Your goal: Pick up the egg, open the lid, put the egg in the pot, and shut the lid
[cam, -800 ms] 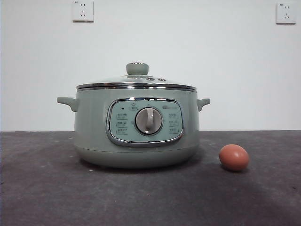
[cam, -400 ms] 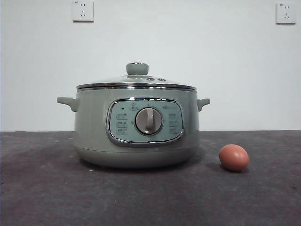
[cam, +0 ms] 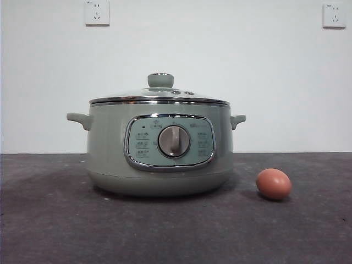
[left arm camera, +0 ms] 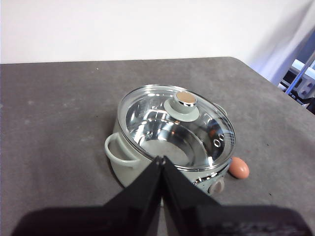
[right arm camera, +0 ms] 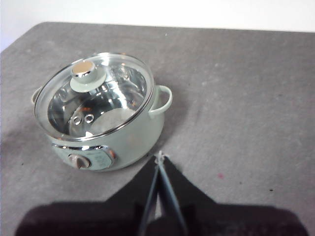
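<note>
The pale green pot [cam: 159, 148] stands mid-table with its glass lid [cam: 159, 97] seated on it, green knob [cam: 160, 80] up. The reddish-brown egg [cam: 273, 183] lies on the dark table to the right of the pot. From the left wrist view I see the pot [left arm camera: 147, 169], the lid [left arm camera: 177, 128] and the egg [left arm camera: 238, 167] beside the panel side; my left gripper [left arm camera: 161, 160] is shut and empty, high above the table. The right wrist view shows the pot [right arm camera: 133, 140] and lid [right arm camera: 93, 96]; my right gripper [right arm camera: 159, 158] is shut, empty, and the egg is out of that view.
The dark grey table [cam: 66, 231] runs to a white wall with two sockets [cam: 97, 12]. In the left wrist view the table's far right edge [left arm camera: 256, 69] shows, with equipment beyond it. No arm appears in the front view.
</note>
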`<state>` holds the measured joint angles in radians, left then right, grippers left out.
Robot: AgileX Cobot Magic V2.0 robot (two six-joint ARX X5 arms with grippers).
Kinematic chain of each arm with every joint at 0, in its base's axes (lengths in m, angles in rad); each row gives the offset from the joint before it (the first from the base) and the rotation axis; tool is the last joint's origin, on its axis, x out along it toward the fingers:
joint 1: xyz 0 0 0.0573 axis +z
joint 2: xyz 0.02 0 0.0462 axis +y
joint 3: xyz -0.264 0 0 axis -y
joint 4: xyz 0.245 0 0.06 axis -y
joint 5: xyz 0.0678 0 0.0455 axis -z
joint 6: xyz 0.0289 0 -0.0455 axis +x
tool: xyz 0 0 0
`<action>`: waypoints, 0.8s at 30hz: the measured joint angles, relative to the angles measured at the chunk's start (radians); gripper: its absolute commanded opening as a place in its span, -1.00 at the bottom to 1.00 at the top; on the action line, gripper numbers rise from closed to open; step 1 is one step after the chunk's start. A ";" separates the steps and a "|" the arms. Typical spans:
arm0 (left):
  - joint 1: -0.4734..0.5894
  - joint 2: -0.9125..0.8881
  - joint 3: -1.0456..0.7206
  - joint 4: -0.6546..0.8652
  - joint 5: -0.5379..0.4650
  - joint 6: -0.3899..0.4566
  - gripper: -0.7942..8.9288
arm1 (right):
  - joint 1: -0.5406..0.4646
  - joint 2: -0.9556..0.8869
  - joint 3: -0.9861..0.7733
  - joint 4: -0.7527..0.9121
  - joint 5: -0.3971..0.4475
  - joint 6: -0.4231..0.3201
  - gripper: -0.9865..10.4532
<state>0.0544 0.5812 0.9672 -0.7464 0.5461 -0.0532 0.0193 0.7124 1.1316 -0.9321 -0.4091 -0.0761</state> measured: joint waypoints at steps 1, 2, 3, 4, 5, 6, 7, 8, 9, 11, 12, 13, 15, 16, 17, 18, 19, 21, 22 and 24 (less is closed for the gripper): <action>-0.001 0.002 0.000 -0.001 0.000 0.000 -0.81 | 0.000 0.001 0.000 -0.002 -0.004 0.000 -0.82; -0.001 0.005 0.000 -0.001 0.000 0.000 -0.74 | 0.000 0.002 0.000 -0.003 -0.005 0.000 -0.80; -0.001 0.009 0.000 -0.001 0.000 0.000 -0.57 | 0.000 0.005 0.000 -0.003 -0.008 0.000 -0.71; -0.001 0.012 0.000 -0.001 0.000 0.000 -0.35 | 0.000 0.006 0.000 -0.003 -0.008 0.000 -0.57; -0.001 0.016 0.000 -0.001 0.000 0.000 -0.03 | 0.000 0.006 0.000 -0.003 -0.008 0.000 -0.38; -0.001 0.019 0.000 -0.001 0.000 0.000 0.27 | 0.000 0.006 0.000 -0.003 -0.008 0.000 -0.18; -0.001 0.022 0.000 -0.001 0.000 0.000 0.43 | 0.000 0.006 0.000 -0.003 -0.008 0.000 -0.01; -0.001 0.024 0.000 -0.001 0.000 0.000 0.48 | 0.000 0.006 0.000 -0.003 -0.008 0.000 0.15; -0.001 0.026 0.000 -0.001 0.003 0.001 0.48 | 0.000 0.006 0.000 -0.003 -0.008 0.000 0.24; -0.001 0.029 0.000 -0.001 0.008 0.001 0.48 | 0.000 0.006 0.000 -0.003 -0.008 0.000 0.26; -0.001 0.032 0.000 -0.001 0.008 0.001 0.48 | 0.000 0.006 0.000 -0.003 -0.008 0.000 0.26; -0.001 0.035 0.000 -0.001 0.008 0.001 0.48 | 0.000 0.006 0.000 -0.003 -0.008 0.000 0.26; -0.002 0.043 0.000 0.000 0.015 0.001 0.48 | 0.000 0.006 0.000 -0.008 -0.008 0.000 0.26; -0.003 0.048 0.000 0.000 0.022 0.001 0.48 | 0.000 0.006 0.000 -0.012 -0.008 0.000 0.26; -0.005 0.056 0.000 0.004 0.031 0.001 0.48 | 0.000 0.006 0.000 -0.014 -0.008 0.000 0.26; -0.010 0.064 0.000 0.013 0.039 0.001 0.48 | 0.000 0.007 0.000 -0.014 -0.008 0.000 0.26; -0.014 0.073 0.001 0.019 0.044 0.001 0.48 | 0.000 0.009 0.000 -0.014 -0.008 0.000 0.26; -0.027 0.098 0.011 0.026 0.049 0.003 0.48 | 0.000 0.014 0.000 -0.014 -0.010 0.002 0.26; -0.036 0.114 0.021 0.028 0.049 0.005 0.48 | 0.000 0.016 0.000 -0.014 -0.010 0.001 0.26; -0.059 0.152 0.046 0.034 0.049 0.005 0.48 | 0.000 0.023 0.000 -0.014 -0.010 0.001 0.26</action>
<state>-0.0044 0.7330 1.0130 -0.7128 0.5953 -0.0479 0.0193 0.7357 1.1316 -0.9466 -0.4194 -0.0750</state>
